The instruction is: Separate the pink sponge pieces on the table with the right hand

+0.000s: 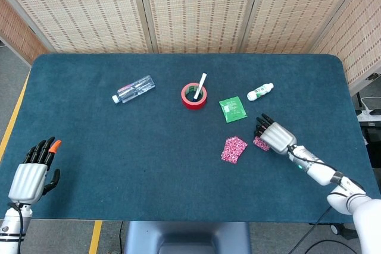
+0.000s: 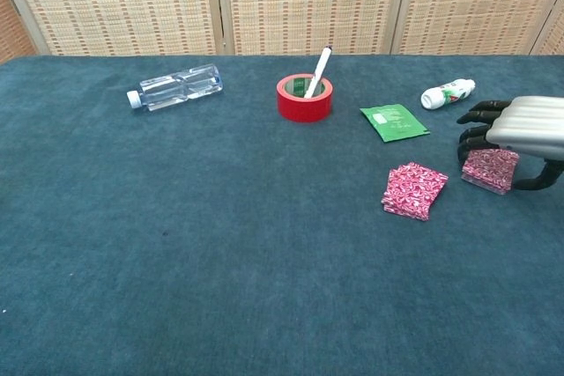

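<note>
So nearest the robot, the left hand (image 1: 28,178) just sits at the front-left corner of the bench (image 1: 119,159), fingers loosely spread and holding nothing, with what looks like an orange tip on one of them. It has no part in this job. Further in on the right side are the two pink sponge pieces: the left piece (image 2: 414,190) lies flat on its own, and the right piece (image 2: 489,168) sits just beside it with a clear strip of blue cloth between them. So they're already apart, not stacked. The right hand (image 2: 520,129) is arched over that right piece, dark fingers (image 2: 476,129) curled down around its far edge and the thumb hooked along its right side. Looks like it's cupping the piece, but I can't tell whether it's really gripping it or just resting on it. My guess is we're at the widening-the-gap stage: next move wants a firm hold, then a drag or lift off to the right, away from the other piece. Beyond that there's a green packet (image 2: 394,121), a small white bottle (image 2: 448,92), a red tape roll (image 2: 305,98) with a pen (image 2: 318,70) standing in it, and a clear plastic bottle (image 2: 174,86) lying on its side.
</note>
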`<state>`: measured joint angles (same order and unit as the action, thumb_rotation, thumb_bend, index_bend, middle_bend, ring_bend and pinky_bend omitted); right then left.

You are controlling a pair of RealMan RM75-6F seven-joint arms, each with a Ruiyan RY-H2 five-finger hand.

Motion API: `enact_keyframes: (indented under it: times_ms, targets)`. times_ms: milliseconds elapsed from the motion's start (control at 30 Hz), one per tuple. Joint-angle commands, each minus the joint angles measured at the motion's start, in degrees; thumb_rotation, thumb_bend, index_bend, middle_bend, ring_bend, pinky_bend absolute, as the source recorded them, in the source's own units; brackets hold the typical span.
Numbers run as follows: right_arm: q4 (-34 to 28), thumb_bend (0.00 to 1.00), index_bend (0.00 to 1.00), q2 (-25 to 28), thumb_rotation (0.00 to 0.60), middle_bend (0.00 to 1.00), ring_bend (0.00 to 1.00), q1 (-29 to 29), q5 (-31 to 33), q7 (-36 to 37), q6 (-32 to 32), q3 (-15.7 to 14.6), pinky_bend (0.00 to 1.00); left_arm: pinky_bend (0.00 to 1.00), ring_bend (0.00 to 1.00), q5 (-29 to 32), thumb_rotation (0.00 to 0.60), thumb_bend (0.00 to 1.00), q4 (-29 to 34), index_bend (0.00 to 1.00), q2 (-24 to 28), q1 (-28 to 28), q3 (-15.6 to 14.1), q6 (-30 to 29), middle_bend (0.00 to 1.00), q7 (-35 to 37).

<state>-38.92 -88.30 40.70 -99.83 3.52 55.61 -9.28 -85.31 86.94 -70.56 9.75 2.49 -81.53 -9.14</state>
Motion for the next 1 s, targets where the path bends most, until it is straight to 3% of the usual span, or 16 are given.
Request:
enact_keyframes:
  times_ms: [33,633,1000]
  targets:
    - [0.03,0.19,0.26,-0.06,0.600,0.20,0.03,-0.03,0.04,-0.23,-0.02,0.00,0.00,0.14,0.00,0.10,0.600,0.52,-0.28,0.00,-0.12,0.04,0.13,-0.09,0.00,0.16]
    - [-0.78,0.19,0.34,-0.24,0.600,0.25,0.07,0.05,0.81,-1.50,-0.32,0.57,0.00,0.14,0.00,0.05,0.600,0.52,-0.08,0.00,0.11,0.11,0.03,-0.02,0.00,0.28]
    - [-1.32,0.19,0.53,-0.13,0.600,0.35,0.20,0.07,0.96,-2.24,-0.22,0.71,0.00,0.14,0.00,-0.15,0.600,0.52,0.02,0.00,0.25,0.02,-0.07,-0.25,0.00,0.45]
